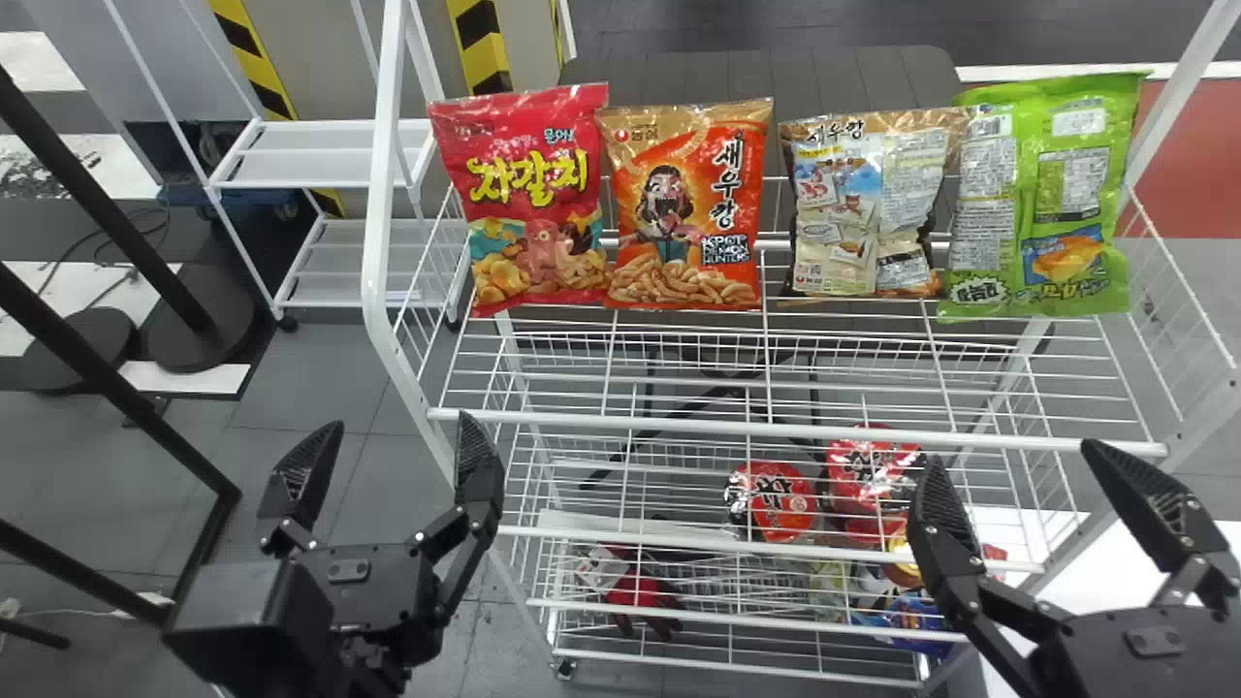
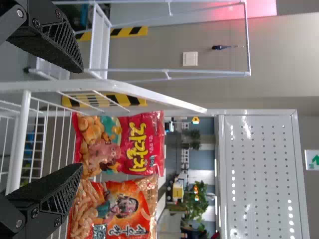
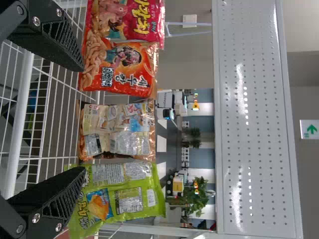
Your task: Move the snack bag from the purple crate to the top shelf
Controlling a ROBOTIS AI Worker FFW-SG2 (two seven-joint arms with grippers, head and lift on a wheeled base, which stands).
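Four snack bags stand along the top shelf (image 1: 776, 428), upper centre to upper right of the frame: red bag (image 1: 533, 199), orange bag (image 1: 688, 208), brown bag (image 1: 866, 204), green bag (image 1: 1042, 199). Which is the task's own I cannot tell; I judge it already placed. My left pincer (image 1: 400, 425) (lower left) and right pincer (image 1: 1009, 454) (lower right) are wide and empty. Each bag's long axis runs up the frame, beyond the shelf's front rail; red lies nearest my left pincer, green nearest my right. Any correction to green therefore belongs to my right arm; otherwise both need only retreat. Green's top corner meets brown's, their exact overlap uncertain. In the right wrist view, one finger masks part of green's base. Wires cross the red tubs (image 1: 776, 504) below.
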